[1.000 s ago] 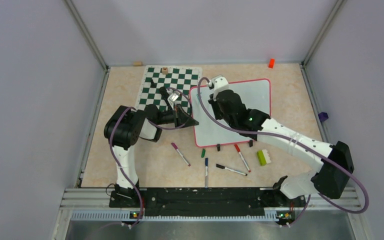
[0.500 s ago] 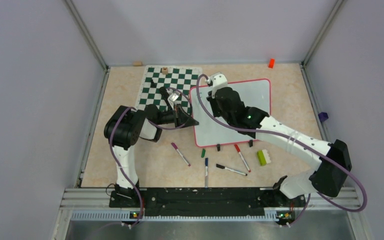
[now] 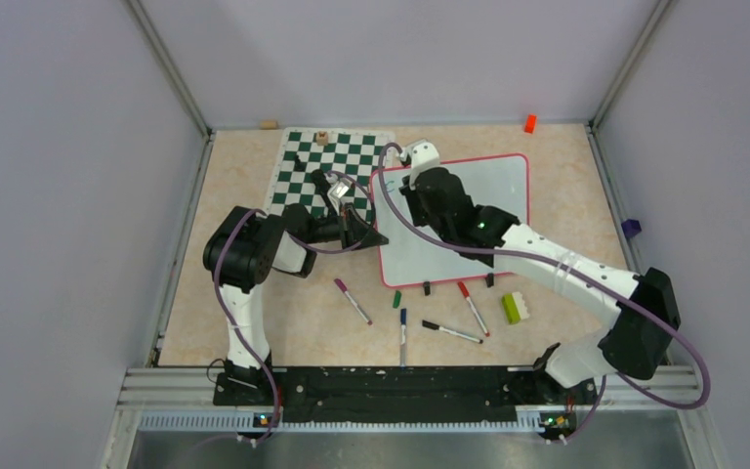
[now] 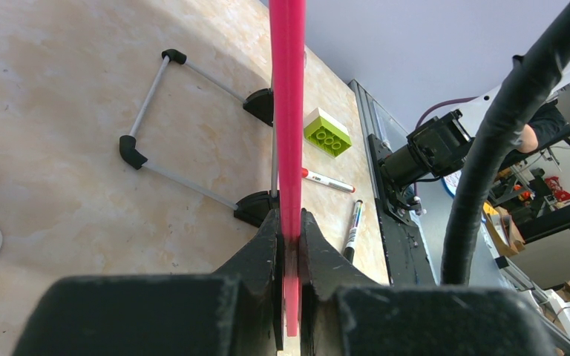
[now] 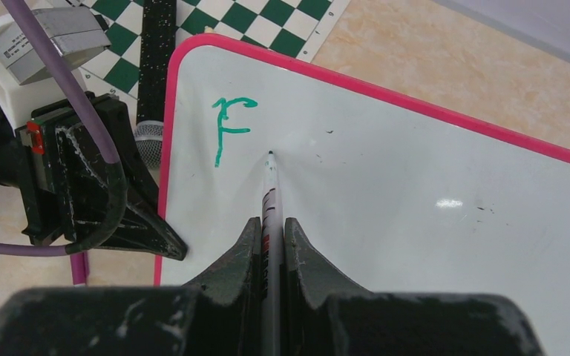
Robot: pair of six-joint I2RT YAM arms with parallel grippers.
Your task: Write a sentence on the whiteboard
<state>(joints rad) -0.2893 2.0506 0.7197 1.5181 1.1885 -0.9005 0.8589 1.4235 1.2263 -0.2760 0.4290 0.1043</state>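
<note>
The whiteboard [image 3: 498,186] with its red-pink frame stands tilted on its black feet at mid table. My left gripper [image 3: 363,234] is shut on its left frame edge [image 4: 288,111]. My right gripper [image 3: 412,188] is shut on a green marker [image 5: 270,200], tip touching the board just right of a teal-green letter "F" [image 5: 226,130] near the board's upper left corner [image 5: 185,52]. Only that one letter of the sentence shows. The right arm hides much of the board in the top view.
A green-and-white chess mat [image 3: 327,166] lies behind the left gripper. Several markers [image 3: 352,300] and a green-and-white brick [image 3: 515,307] lie in front of the board. An orange block [image 3: 529,123] sits at the back wall, a purple one [image 3: 631,228] at the right wall.
My right gripper with the marker has moved a little left and toward the back along the board's upper left area. The left gripper and the board have not moved.
</note>
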